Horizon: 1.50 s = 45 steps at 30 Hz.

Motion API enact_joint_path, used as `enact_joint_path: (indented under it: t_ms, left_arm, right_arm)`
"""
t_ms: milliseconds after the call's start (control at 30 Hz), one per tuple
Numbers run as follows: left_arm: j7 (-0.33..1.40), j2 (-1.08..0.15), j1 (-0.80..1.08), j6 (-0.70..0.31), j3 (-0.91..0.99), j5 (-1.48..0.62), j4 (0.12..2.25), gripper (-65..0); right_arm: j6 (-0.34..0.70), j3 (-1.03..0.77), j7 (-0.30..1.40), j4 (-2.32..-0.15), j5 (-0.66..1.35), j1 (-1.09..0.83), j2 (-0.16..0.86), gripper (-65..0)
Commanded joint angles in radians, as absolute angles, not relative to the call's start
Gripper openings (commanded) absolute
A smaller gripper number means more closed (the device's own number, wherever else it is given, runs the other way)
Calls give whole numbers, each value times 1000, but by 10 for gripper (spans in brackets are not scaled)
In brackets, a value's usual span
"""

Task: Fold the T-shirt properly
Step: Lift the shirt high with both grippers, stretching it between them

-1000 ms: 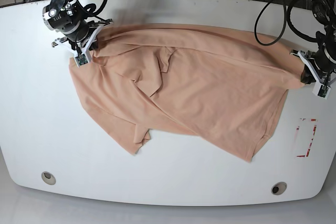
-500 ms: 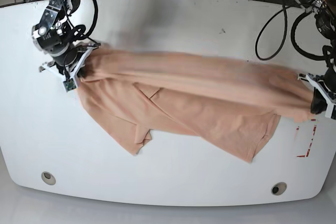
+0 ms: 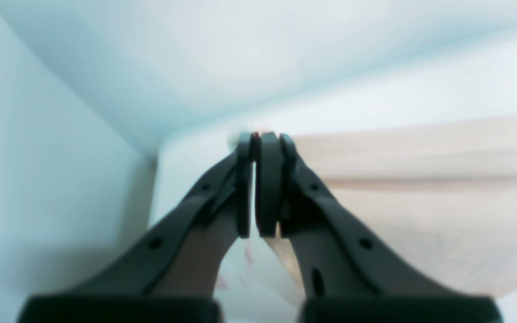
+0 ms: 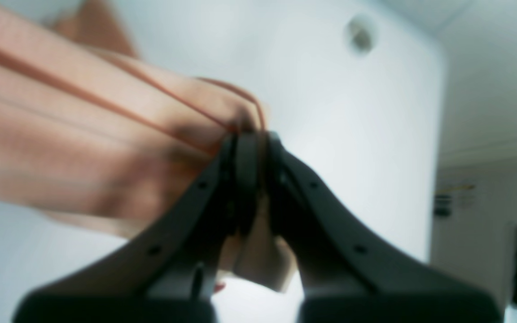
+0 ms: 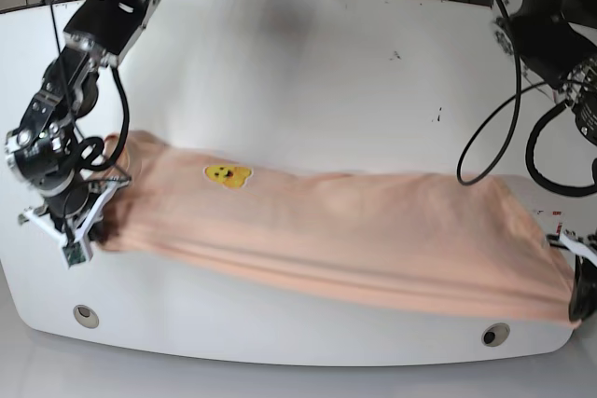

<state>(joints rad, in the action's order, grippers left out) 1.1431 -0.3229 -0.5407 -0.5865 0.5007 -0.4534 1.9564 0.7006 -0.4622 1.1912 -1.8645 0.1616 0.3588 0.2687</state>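
Observation:
The peach T-shirt (image 5: 354,240) is held up, stretched in a long band over the front half of the white table (image 5: 326,62), with a small yellow smiling face (image 5: 227,175) showing near its left end. My right gripper (image 5: 91,230) is shut on the shirt's left end; in the right wrist view its jaws (image 4: 249,143) pinch bunched fabric (image 4: 83,148). Raised at the right, my left gripper (image 5: 576,297) is shut on the shirt's right end. In the left wrist view the closed jaws (image 3: 257,143) have cloth (image 3: 420,202) running off to the right.
Two round holes (image 5: 86,315) (image 5: 495,335) sit near the table's front edge. A red-marked label (image 5: 557,219) peeks out beside the shirt's right end. Black cables (image 5: 485,118) loop over the table's back right. The shirt's lower hem hangs above the table.
Both grippers have lifted the shirt off the table and carried it toward the front edge. The cloth has stretched into a long band, and the yellow face now shows.

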Motion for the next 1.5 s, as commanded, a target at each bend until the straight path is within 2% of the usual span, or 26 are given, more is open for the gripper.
enact_joint_path:
  t_ms: [0, 200, 533, 733, 867, 1033, 1333, 1467]
  left_arm:
    - [1115, -340, -677, -576, 461, -375, 1968, -650]
    - [1115, -338, -905, -576, 398, -334, 1916, -650]
    - [1109, -337, -1288, -576, 306, -337, 1666, -650]
    - [1109, -335, -1353, -578, 306, -338, 1590, -650]
    - [1115, -335, -1339, -578, 283, -371, 1589, -650]
    - [1115, -346, -1234, -578, 271, -423, 1620, -650]
    - [1115, -358, -938, -578, 274, -458, 1773, -650]
    - [1115, -358, -777, -581, 312, -476, 1848, -650]
  right_arm:
    - [698, -423, 1191, -1834, 147, 498, 329, -650]
    - [698, -298, 1191, -1771, 143, 737, 390, -650]
    - [698, -97, 1191, -1613, 145, 1188, 429, -650]
    - [698, -41, 1193, -1604, 147, 1271, 433, -650]
    - [698, -39, 1208, -1627, 148, 1254, 464, -650]
    - [698, -61, 1227, -1709, 148, 1136, 481, -650]
    - [698, -193, 1230, -1923, 148, 740, 487, -650]
    - [698, -240, 1222, -2000, 148, 541, 441, -650]
